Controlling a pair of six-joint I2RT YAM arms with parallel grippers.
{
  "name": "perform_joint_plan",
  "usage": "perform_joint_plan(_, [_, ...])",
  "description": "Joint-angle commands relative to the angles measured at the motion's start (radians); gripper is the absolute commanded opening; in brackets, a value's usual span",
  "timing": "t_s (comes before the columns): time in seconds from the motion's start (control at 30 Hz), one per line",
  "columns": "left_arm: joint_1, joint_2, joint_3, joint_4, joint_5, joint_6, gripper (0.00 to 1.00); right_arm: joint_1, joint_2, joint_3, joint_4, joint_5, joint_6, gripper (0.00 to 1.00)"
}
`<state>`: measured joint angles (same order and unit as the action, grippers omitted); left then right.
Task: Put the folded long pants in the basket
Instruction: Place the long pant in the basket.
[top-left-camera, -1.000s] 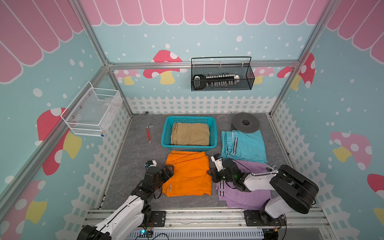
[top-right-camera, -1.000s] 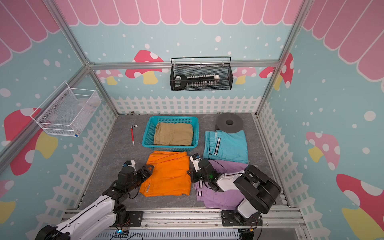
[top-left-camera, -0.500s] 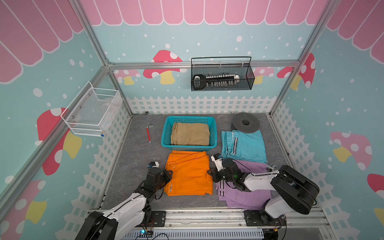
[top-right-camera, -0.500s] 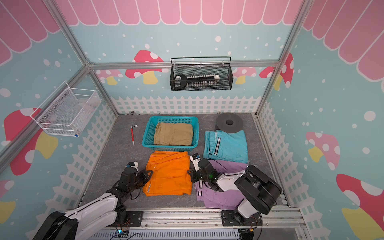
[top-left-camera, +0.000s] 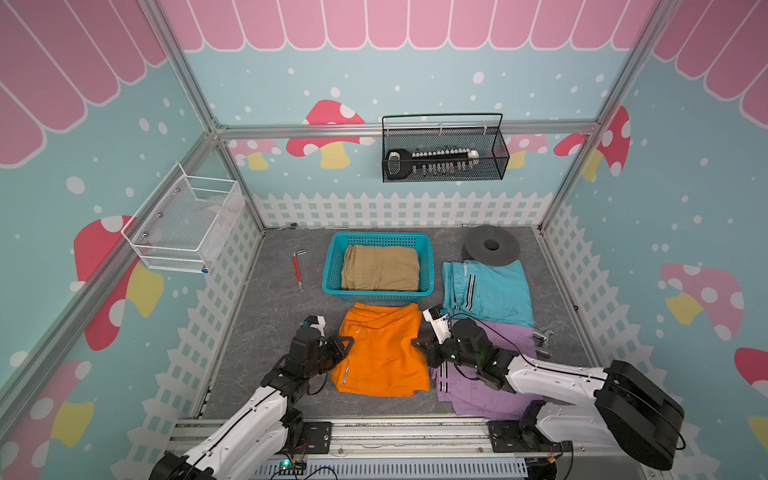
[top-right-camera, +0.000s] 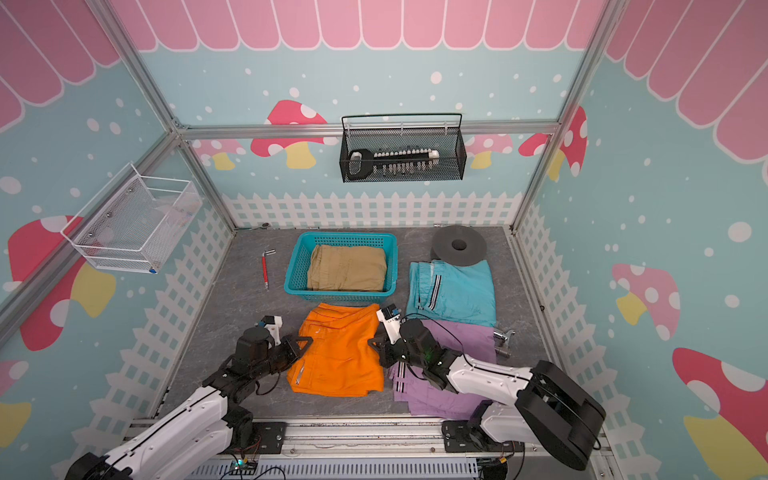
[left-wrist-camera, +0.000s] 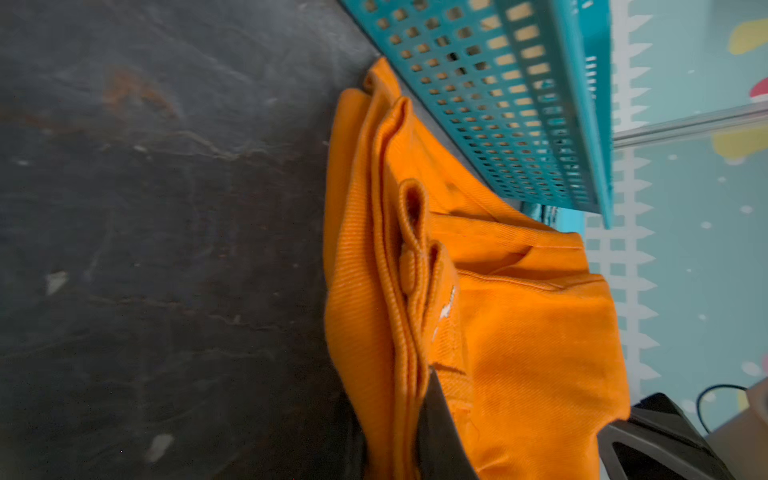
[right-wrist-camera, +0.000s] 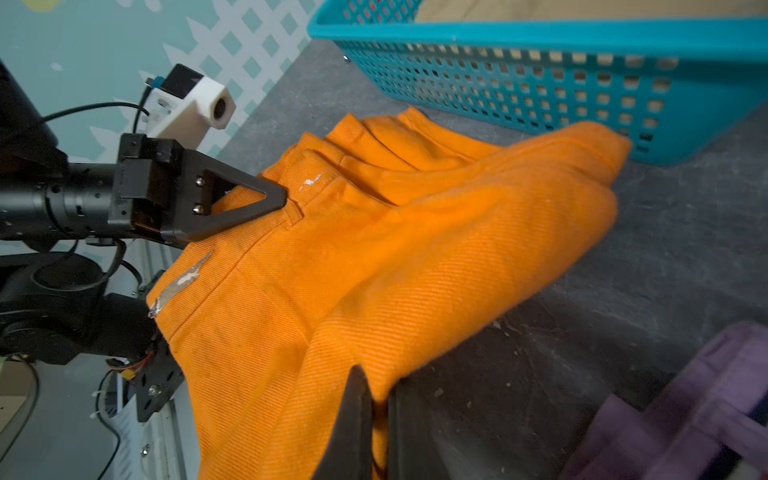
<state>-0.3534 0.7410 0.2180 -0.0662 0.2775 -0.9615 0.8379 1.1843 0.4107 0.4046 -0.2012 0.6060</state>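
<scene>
The folded orange pants (top-left-camera: 380, 349) (top-right-camera: 336, 353) hang from my grippers just in front of the turquoise basket (top-left-camera: 376, 296) (top-right-camera: 338, 296), which holds the tan pants (top-left-camera: 380, 268). My left gripper (top-left-camera: 343, 347) (left-wrist-camera: 399, 436) is shut on the orange pants' left edge. My right gripper (top-left-camera: 419, 343) (right-wrist-camera: 378, 415) is shut on their right edge, where the cloth bunches up between the fingers. The teal pants (top-left-camera: 490, 291) lie right of the basket. In front of them the lilac pants (top-left-camera: 494, 395) are partly under my right arm.
A red-handled tool (top-left-camera: 297, 272) lies left of the basket and a grey disc (top-left-camera: 490, 249) sits at the back right. A small metal piece (top-left-camera: 540, 336) lies by the right fence. A black wire basket (top-left-camera: 444, 153) and a white mesh basket (top-left-camera: 187, 224) hang on the walls.
My left gripper has gone from open to shut on the orange pants' left edge. The right gripper has kept its grip on the right edge.
</scene>
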Motion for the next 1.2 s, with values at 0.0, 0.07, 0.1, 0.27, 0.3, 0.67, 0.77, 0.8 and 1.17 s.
perform_joint_plan(0.0, [-0.008, -0.079, 0.101, -0.054, 0.085, 0.006, 0.0, 0.002, -0.104, 0.058, -0.011, 0.014, -0.019, 0.0])
perform_joint_plan(0.07, [-0.007, -0.095, 0.152, -0.075, 0.101, 0.009, 0.0, 0.001, -0.151, 0.087, -0.034, 0.013, -0.027, 0.0])
perform_joint_plan(0.1, [-0.007, -0.098, 0.18, -0.083, 0.108, 0.009, 0.0, 0.001, -0.172, 0.104, -0.046, 0.018, -0.031, 0.0])
perform_joint_plan(0.27, [-0.007, -0.043, 0.317, -0.084, 0.079, 0.022, 0.0, -0.007, -0.178, 0.24, -0.118, 0.066, -0.078, 0.0])
perform_joint_plan(0.3, [-0.007, -0.016, 0.352, -0.084, 0.066, 0.033, 0.0, -0.012, -0.167, 0.273, -0.129, 0.071, -0.087, 0.0])
perform_joint_plan(0.67, [0.061, 0.395, 0.711, -0.035, 0.112, 0.106, 0.0, -0.133, 0.075, 0.59, -0.186, -0.018, -0.155, 0.0])
perform_joint_plan(0.77, [0.108, 0.512, 0.786, -0.016, 0.137, 0.101, 0.0, -0.177, 0.159, 0.68, -0.209, -0.029, -0.18, 0.0])
perform_joint_plan(0.8, [0.126, 0.552, 0.81, -0.015, 0.128, 0.096, 0.0, -0.188, 0.184, 0.71, -0.216, -0.027, -0.196, 0.0])
perform_joint_plan(1.17, [0.188, 0.83, 1.02, 0.019, 0.172, 0.126, 0.0, -0.305, 0.475, 0.944, -0.28, -0.032, -0.278, 0.0])
